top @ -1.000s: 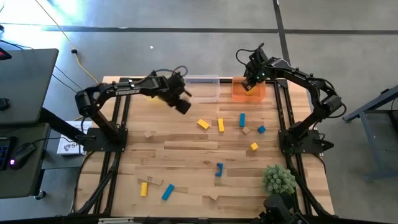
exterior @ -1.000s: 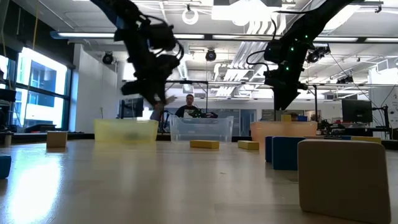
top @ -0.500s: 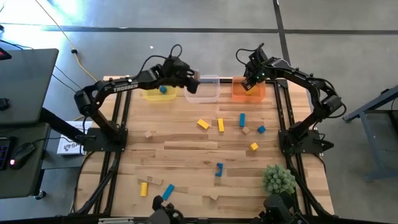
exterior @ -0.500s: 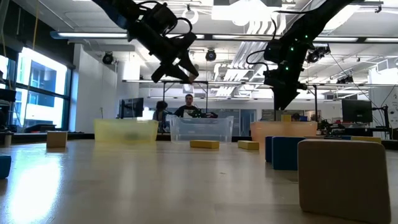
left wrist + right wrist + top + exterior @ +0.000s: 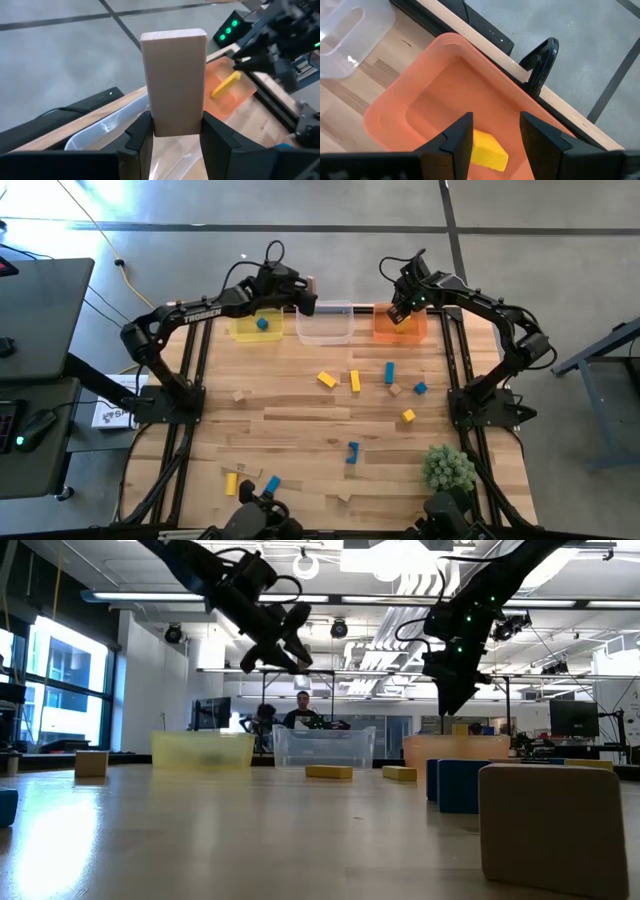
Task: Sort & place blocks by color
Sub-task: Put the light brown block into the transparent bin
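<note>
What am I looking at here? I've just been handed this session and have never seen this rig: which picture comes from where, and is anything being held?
Two dark robot arms work at a wooden table. One camera looks straight down, one sits at table height, and one rides on each wrist.

Three bins line the far edge: yellow bin, clear bin, orange bin. Blue, yellow and tan blocks lie scattered, with a green plant ball near the front.

The left end effector is shut on a tan block, raised near the clear bin. The right end effector hangs over the orange bin, open and empty; a yellow block lies inside that bin.
</note>
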### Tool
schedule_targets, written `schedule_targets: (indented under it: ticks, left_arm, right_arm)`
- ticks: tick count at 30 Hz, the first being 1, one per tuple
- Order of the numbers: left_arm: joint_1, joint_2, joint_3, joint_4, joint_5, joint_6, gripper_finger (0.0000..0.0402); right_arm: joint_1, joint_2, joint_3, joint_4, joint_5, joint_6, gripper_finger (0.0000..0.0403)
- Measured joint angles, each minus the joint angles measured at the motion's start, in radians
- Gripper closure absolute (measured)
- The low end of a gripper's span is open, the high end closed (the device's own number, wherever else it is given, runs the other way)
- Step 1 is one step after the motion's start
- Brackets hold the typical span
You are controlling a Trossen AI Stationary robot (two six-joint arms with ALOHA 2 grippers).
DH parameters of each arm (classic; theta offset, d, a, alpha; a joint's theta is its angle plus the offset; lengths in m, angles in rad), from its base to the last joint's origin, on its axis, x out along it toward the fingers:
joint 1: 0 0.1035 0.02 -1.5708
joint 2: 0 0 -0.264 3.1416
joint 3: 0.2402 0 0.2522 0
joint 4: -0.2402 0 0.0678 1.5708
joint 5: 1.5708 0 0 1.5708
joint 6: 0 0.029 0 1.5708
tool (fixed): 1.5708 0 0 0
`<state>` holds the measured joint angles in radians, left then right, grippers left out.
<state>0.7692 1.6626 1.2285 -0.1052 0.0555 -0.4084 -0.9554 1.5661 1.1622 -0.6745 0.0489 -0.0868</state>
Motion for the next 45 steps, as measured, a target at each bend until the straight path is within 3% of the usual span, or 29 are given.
schedule_targets:
  ticks: [23, 36, 45]
  left_arm:
    - [-0.046, 0.234, 0.0, -0.049, 0.02, -0.007, 0.0294]
    - [-0.043, 0.247, 0.0, -0.055, 0.038, 0.0, 0.0257]
    - [-0.012, 0.237, 0.029, -0.065, 0.102, 0.019, 0.0228]
  right_arm:
    - [0.0, 0.0, 0.0, 0.002, -0.001, 0.088, 0.0251]
    - [0.006, 0.0, 0.0, -0.001, -0.133, 0.122, 0.0251]
    - [0.078, 0.0, 0.0, -0.045, -0.147, 0.139, 0.0251]
